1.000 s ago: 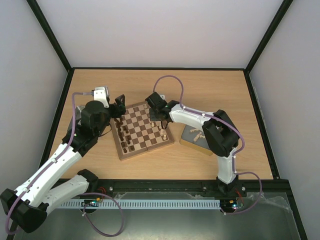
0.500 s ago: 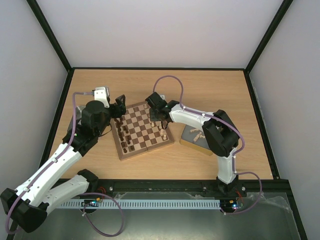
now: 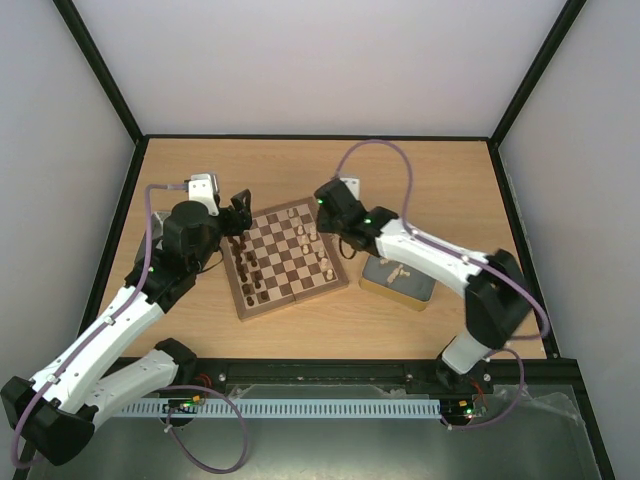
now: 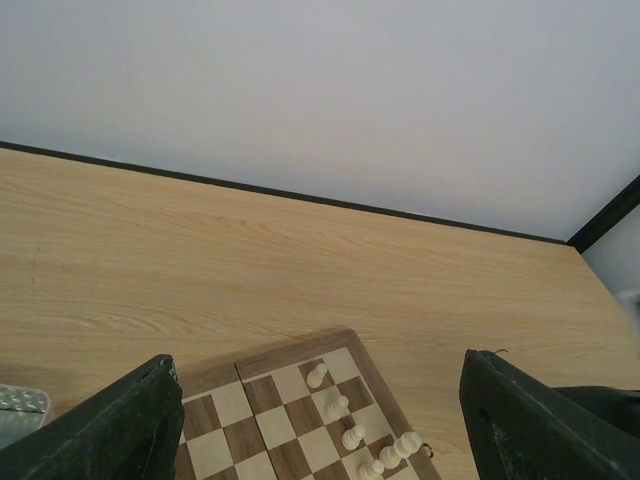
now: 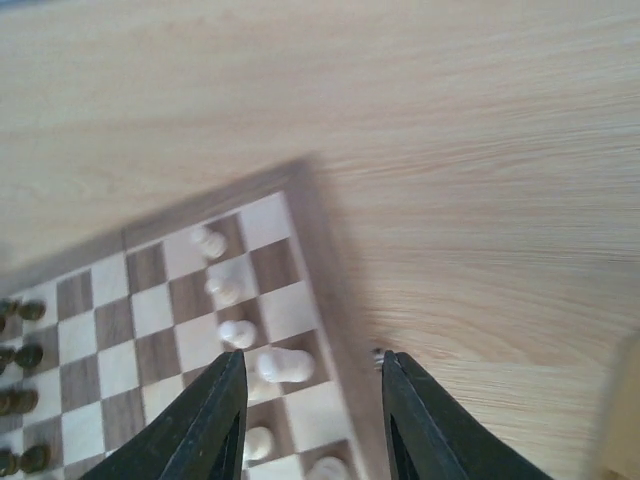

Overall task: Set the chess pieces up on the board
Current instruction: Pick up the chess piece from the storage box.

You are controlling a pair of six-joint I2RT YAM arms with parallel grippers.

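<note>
Your board (image 3: 285, 255) lies askew in the middle of the surface (image 3: 430, 190), between the two arms, so each arm can serve the side nearest it. The dark chess pieces (image 3: 247, 265) stand in rows along the board's left edge and the pale chess pieces (image 3: 322, 255) along its right edge, which reads as two opposing camps being built. Your right hand (image 3: 320, 218) hangs over the far right corner of the board. Its fingers (image 5: 215, 420) are partly parted with nothing between them. Through the gap you can see a pale piece (image 5: 283, 365) on a square near the board's edge, which fits a hand working that file rather than carrying anything. That view is blurred, so you cannot tell whether the piece stands true. Your left hand (image 3: 238, 212) hovers beside the board's far left corner, over the dark side. Its fingers (image 4: 120, 430) are spread wide and empty, probably parked there so it does not crowd the right arm. More pale pieces (image 3: 397, 270) lie loose in the tin (image 3: 372, 283) just right of the board, within the right arm's easy reach. So the pale side looks unfinished, and the tin is likely your next stop.
</note>
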